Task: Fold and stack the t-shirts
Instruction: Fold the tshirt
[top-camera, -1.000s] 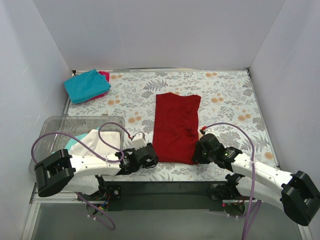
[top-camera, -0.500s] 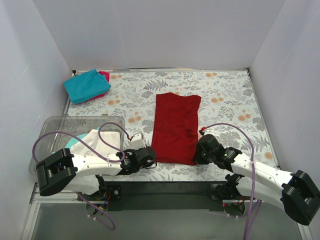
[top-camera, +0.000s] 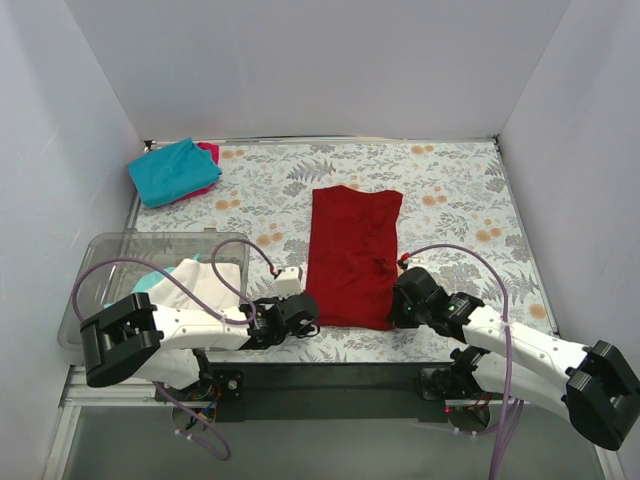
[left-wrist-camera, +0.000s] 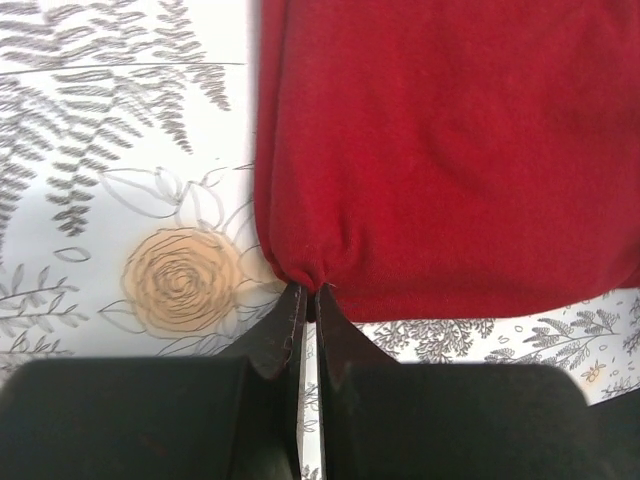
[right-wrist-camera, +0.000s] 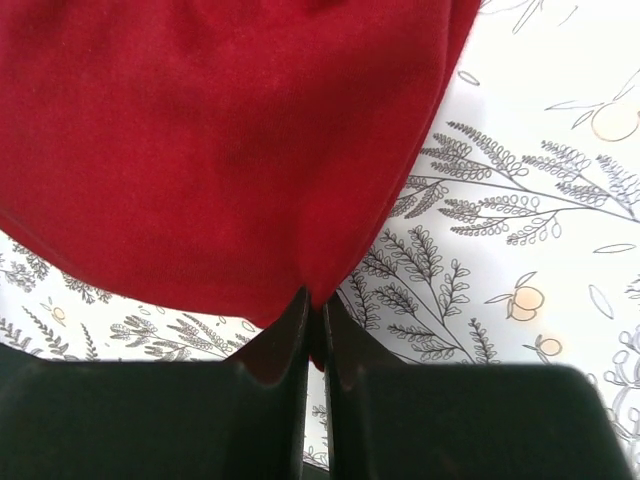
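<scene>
Floral desk (top-camera: 450, 200), dark red t-shirt (top-camera: 352, 255) lying flat at centre frame — left claw (left-wrist-camera: 308, 305) pinched tight on its bottom-left corner, right claw (right-wrist-camera: 315, 310) clamped on the bottom-right. Teal t-shirt (top-camera: 172, 170) sits folded, upper left.

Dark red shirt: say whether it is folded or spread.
Partly folded: the dark red shirt lies as a narrow strip, no sleeves showing; left gripper and right gripper pinch its near corners.

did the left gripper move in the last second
Yes, slightly. The left gripper has shifted right, away from the clear bin, and is now shut on the near left corner of the dark red t-shirt.
</scene>
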